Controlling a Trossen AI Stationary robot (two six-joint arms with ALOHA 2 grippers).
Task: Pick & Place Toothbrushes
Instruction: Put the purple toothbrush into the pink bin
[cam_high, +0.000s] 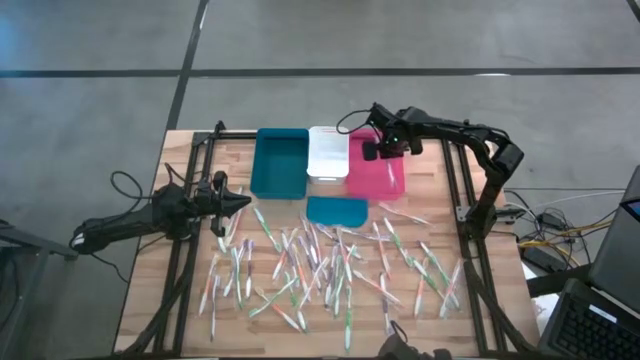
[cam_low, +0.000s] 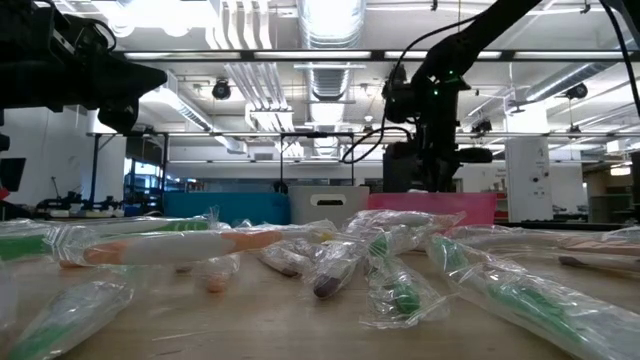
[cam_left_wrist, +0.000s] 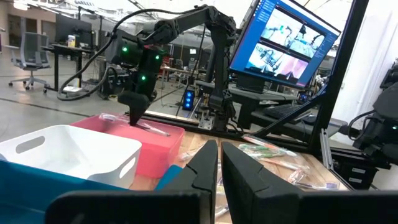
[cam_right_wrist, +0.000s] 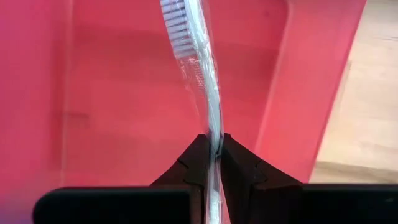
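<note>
Over the pink bin (cam_right_wrist: 124, 93): my right gripper (cam_right_wrist: 213, 152) pinches a wrapped toothbrush (cam_right_wrist: 198, 62).
Left gripper (cam_left_wrist: 219, 163): fingers nearly together, idle at 9 o'clock.
Risk: I judge the wrapper may cling on release.

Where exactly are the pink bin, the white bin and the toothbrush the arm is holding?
pink bin (cam_high: 385, 180), high view, its floor.
white bin (cam_high: 327, 152), high view, its middle.
toothbrush (cam_right_wrist: 205, 68), right wrist view, its neck, pinched by the right gripper (cam_right_wrist: 216, 149).

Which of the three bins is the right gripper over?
The pink bin, rightmost in the row beside the white bin and teal bin. The right gripper holds a wrapped toothbrush above it.
</note>
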